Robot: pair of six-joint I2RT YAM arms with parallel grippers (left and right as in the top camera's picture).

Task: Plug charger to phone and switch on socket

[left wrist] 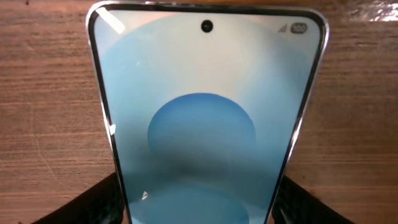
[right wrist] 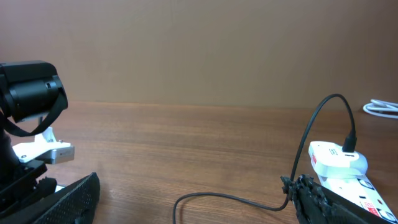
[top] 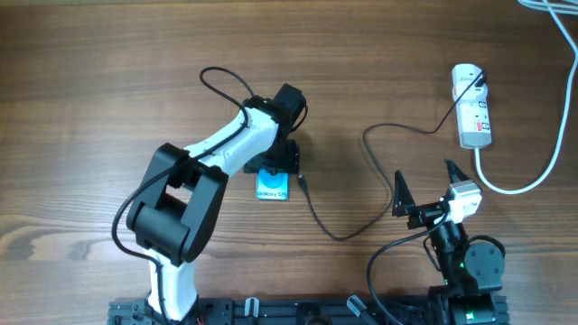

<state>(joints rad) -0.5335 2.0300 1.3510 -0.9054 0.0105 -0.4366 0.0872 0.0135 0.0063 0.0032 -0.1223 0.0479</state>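
The phone (top: 272, 187) lies flat on the wooden table, its cyan screen (left wrist: 202, 118) filling the left wrist view. My left gripper (top: 273, 170) hangs over it, and its black fingers (left wrist: 87, 205) sit at both long edges of the phone. The charger cable (top: 339, 233) runs from the socket (top: 472, 106) in a loop, and its small tip (top: 302, 183) lies just right of the phone, unplugged. My right gripper (top: 426, 183) stands open near the front right. In the right wrist view the cable (right wrist: 249, 199) lies on the table ahead of the fingers (right wrist: 74, 199), beside the socket (right wrist: 339, 163).
A thick white lead (top: 542, 171) curves from the socket toward the table's back right corner and shows in the right wrist view as the white lead (right wrist: 382, 107). The left arm (top: 181, 199) stretches from the front edge to the table's middle.
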